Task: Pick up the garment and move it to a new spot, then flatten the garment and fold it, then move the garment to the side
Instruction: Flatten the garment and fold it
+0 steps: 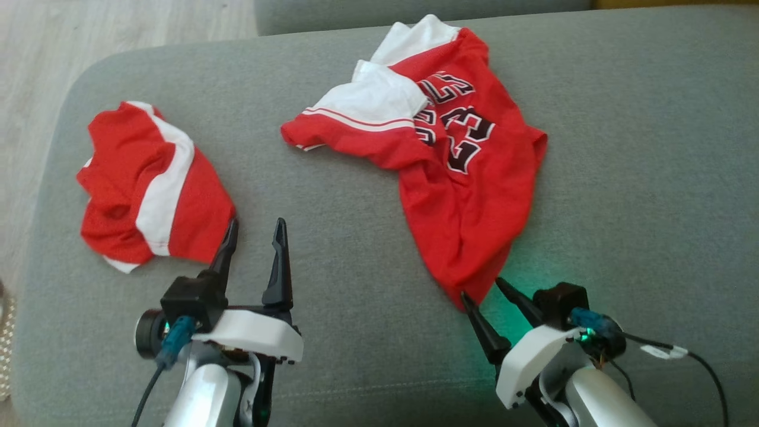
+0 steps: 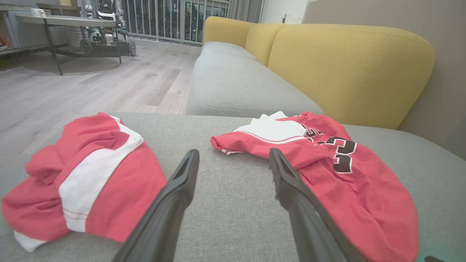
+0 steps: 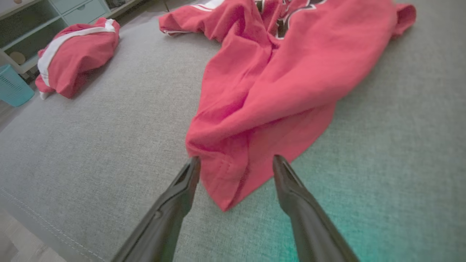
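Observation:
A crumpled red jersey [image 1: 459, 196] with white sleeves and a black number 23 lies on the grey cushion, right of middle. My right gripper [image 1: 485, 288] is open, its fingers straddling the jersey's near bottom corner [image 3: 227, 178]; the cloth lies between them, not pinched. My left gripper [image 1: 255, 232] is open over bare cushion, just right of a second bundled red and white garment [image 1: 151, 184]. The left wrist view has the bundle [image 2: 83, 174] to the left of its fingers and the jersey [image 2: 327, 167] to the right.
The grey ottoman [image 1: 622, 178] ends at a rounded edge on the left, with wood floor [image 1: 35, 71] beyond. A yellow-backed sofa [image 2: 346, 62] stands behind. A teal basket [image 3: 12, 87] and shelf unit sit off the left side.

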Available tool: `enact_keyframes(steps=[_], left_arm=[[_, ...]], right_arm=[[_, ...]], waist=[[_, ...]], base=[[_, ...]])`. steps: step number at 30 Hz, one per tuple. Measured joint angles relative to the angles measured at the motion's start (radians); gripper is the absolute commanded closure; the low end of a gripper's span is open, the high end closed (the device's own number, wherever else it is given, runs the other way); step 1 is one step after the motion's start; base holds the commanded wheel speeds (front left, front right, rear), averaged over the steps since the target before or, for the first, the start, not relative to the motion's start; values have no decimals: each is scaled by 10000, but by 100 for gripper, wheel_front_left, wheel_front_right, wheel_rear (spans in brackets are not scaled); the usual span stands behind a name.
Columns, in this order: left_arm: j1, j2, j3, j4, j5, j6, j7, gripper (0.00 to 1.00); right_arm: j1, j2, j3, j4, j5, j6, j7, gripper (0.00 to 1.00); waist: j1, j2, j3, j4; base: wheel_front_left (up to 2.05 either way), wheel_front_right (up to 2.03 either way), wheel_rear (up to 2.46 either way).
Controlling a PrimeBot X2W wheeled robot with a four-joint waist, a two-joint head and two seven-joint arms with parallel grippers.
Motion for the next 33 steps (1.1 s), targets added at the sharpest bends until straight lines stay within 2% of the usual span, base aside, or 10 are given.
enact_keyframes(steps=[8,22,23,24,25,33], left_arm=[[0,2,-40,33,12,10,0,0],[-31,0,-117,29,12,27,0,0],[-41,0,-117,29,12,27,0,0],[-46,0,-117,29,12,27,0,0],[-47,0,-117,33,12,29,0,0],[-43,2,-71,109,12,29,0,0]], right_arm=[[-33,0,244,740,272,0,-27,0],[-750,-2,533,1407,771,0,-548,0],[-768,-2,575,1455,853,0,-550,4],[-814,-2,629,1523,871,0,-552,82],[-881,-2,663,1580,805,0,-568,100],[-1089,0,159,1781,-144,0,-759,100]], waist=[[0,0,37,292],[0,0,298,286],[0,0,316,291],[0,0,334,296],[0,0,344,295],[0,0,179,128]], base=[[0,0,0],[0,0,0],[0,0,0],[0,0,0],[0,0,0],[0,0,0]])
